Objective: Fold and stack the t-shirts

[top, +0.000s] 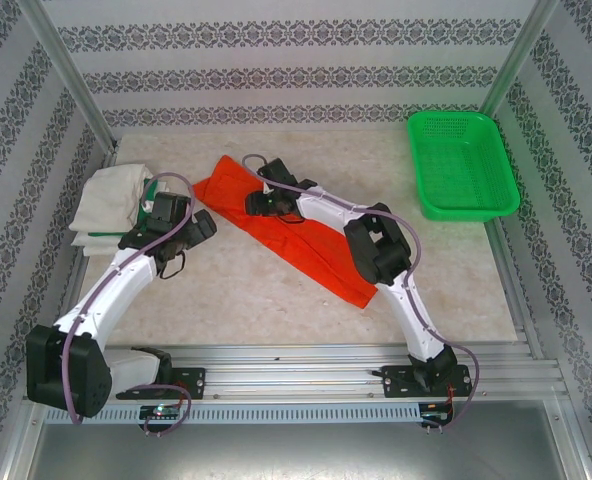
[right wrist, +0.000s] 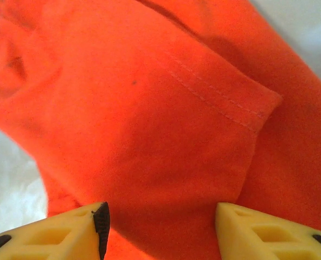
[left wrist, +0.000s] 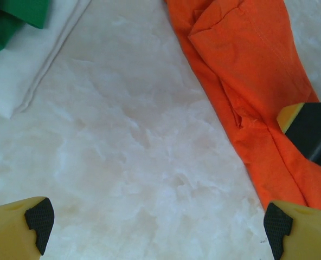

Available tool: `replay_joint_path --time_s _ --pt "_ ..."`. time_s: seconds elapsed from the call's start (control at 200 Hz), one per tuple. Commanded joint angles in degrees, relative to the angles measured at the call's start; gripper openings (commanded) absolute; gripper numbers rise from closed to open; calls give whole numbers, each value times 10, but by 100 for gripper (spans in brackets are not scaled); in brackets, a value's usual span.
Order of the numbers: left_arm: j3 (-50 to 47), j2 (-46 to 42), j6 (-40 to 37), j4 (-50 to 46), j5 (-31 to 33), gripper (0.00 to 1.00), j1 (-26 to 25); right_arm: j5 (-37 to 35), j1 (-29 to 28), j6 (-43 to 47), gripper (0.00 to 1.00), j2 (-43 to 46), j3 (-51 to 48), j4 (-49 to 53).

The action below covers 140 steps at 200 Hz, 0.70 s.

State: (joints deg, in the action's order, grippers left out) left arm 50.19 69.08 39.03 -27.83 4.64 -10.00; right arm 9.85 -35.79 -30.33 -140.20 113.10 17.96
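We judge the task to be about midway at best. At the far left of the worktop (top: 256,305) a white shirt (top: 101,195) lies folded flat, with a green shirt (left wrist: 17,16) touching it. We cannot tell whether these two make a finished stack, because the left arm hides part of them. The orange shirt (top: 301,250) lies in the middle of the worktop, gathered into a long narrow band. It is not yet a compact fold and is not on the pile. Its long axis runs diagonally, from a far-left end near the white shirt to a near-right end pointing toward the right arm's base. A hemmed flap, likely a sleeve, lies doubled over at the far-left end. The right hand (right wrist: 160,230) hovers just above that end, fingers spread, gripping nothing. The left hand (left wrist: 155,233) is likewise spread and empty, over the worktop between the white shirt and the orange band. In our judgement the crosswise folds and the stacking are left to do. The basket (top: 471,208) stands at the far right, well apart from the shirts.
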Motion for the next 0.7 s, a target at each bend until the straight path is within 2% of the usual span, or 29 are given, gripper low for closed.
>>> replay_joint_path --time_s 0.0,0.185,0.33,0.495,0.624,0.694 --pt "-9 0 -16 6 1 100 6 -11 18 -27 54 -30 65 56" --pt "-2 39 -36 69 -86 100 -4 -63 54 -50 54 -49 106 128" --pt "17 78 -42 92 -108 100 -29 -83 91 -52 54 -38 98 151" --pt "47 132 -53 109 -112 100 -87 -89 134 -48 54 -22 73 162" --pt "46 166 -50 158 -112 100 -131 -78 149 -32 54 35 1 112" --pt "46 193 -32 176 -126 100 -138 -46 151 -5 53 73 -55 53"
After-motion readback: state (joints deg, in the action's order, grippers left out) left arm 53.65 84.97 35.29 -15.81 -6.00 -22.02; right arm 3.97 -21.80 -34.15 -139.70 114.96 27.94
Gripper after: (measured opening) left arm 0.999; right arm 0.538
